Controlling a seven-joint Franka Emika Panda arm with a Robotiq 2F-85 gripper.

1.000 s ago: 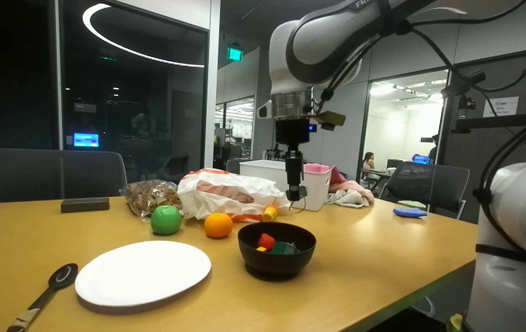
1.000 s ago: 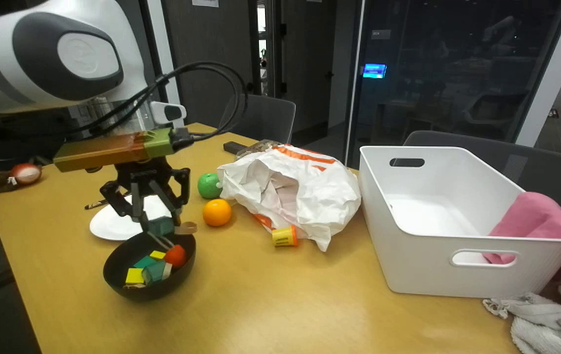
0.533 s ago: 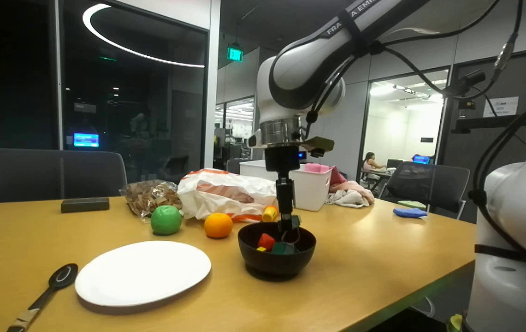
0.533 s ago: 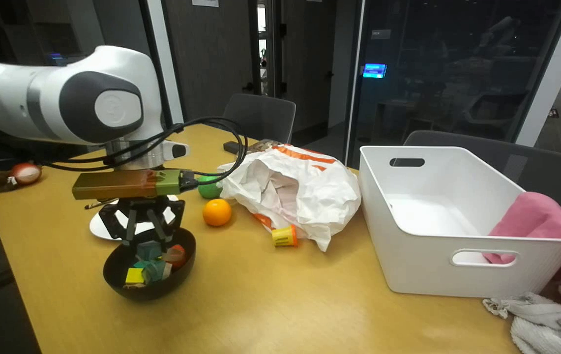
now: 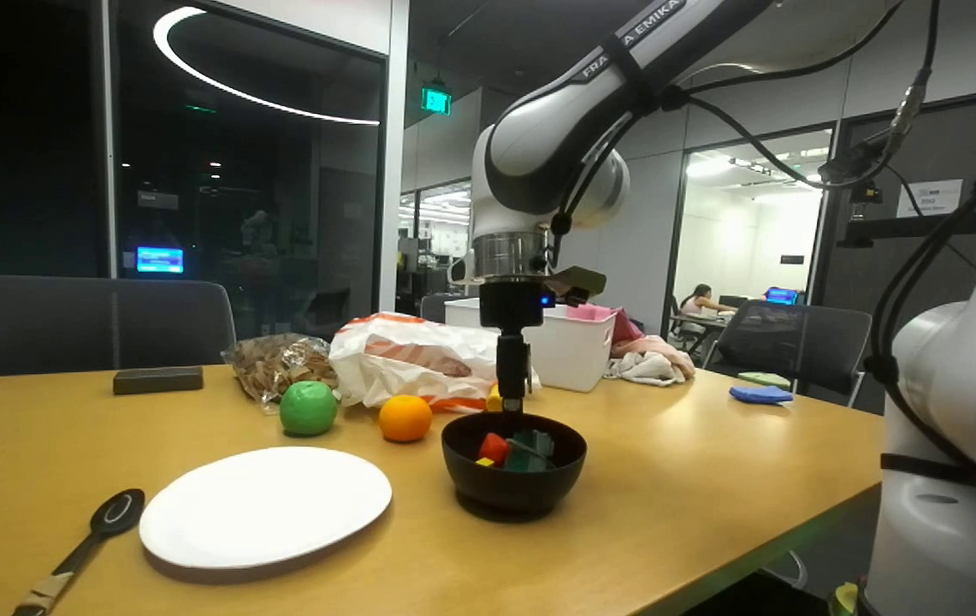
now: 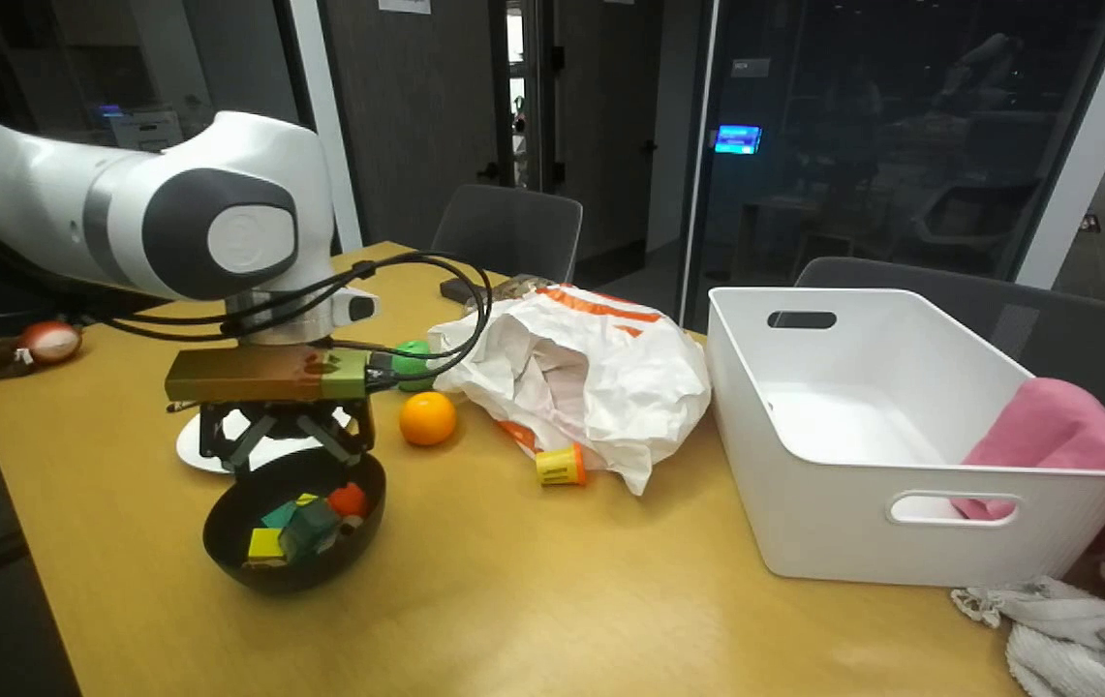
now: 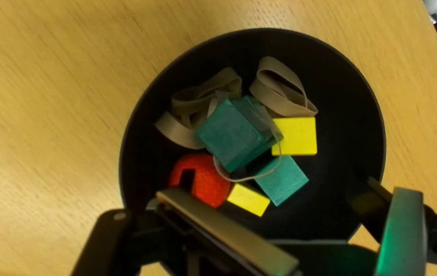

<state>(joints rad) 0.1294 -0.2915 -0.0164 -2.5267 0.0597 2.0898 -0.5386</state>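
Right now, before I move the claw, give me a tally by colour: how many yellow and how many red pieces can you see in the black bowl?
Yellow blocks: 2
Red piece, partly behind a finger of the claw: 1
Total yellow and red in the black bowl: 3

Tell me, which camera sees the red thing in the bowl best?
The wrist view: it looks down close on the red thing and shows its dark patch. Both exterior views show it smaller, down inside the black bowl.

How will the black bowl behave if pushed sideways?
The black bowl probably won't flex: its wall looks smooth and rigid. Pushed high, it might tip, as it narrows toward its base. The blocks lying loose inside may shift.
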